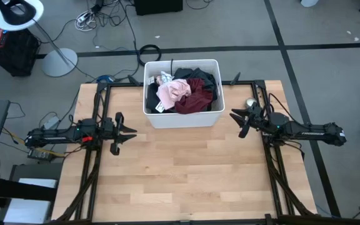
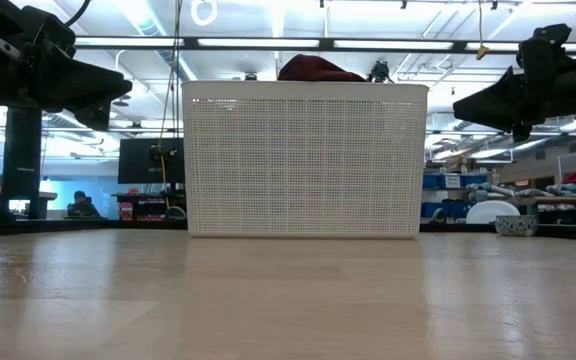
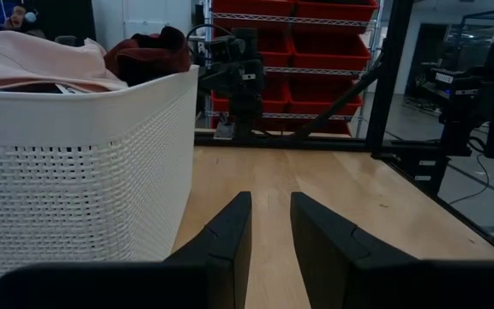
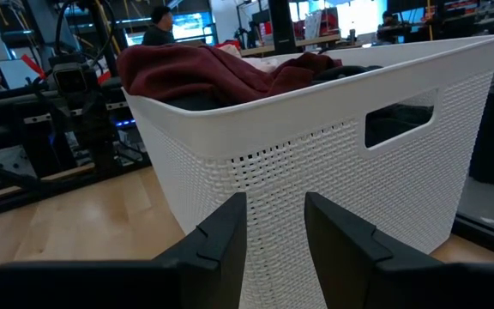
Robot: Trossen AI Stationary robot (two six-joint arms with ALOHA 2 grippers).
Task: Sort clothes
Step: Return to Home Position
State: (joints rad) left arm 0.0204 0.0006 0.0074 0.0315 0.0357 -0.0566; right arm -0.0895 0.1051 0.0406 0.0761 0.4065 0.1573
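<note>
The clothes lie heaped in a white perforated bin (image 1: 150, 94) at the table's far middle. A pink garment (image 1: 174, 92), a maroon one (image 1: 196, 95), a black one (image 1: 200, 75) and a small patterned piece (image 1: 162, 80) show on top. The yellow, teal and green garments are hidden. My left gripper (image 1: 132, 133) hovers open and empty left of the bin's near corner; in its wrist view (image 3: 270, 199) the bin wall (image 3: 75, 172) is beside it. My right gripper (image 1: 234, 119) hovers open and empty right of the bin, facing its wall (image 4: 333, 163).
Bare wooden tabletop (image 1: 186, 175) stretches from the bin to the near edge. A small round dish (image 1: 250, 102) sits at the table's far right, by the right arm. The black frame rails (image 1: 99, 162) run along both sides. People show in the room beyond (image 4: 157, 21).
</note>
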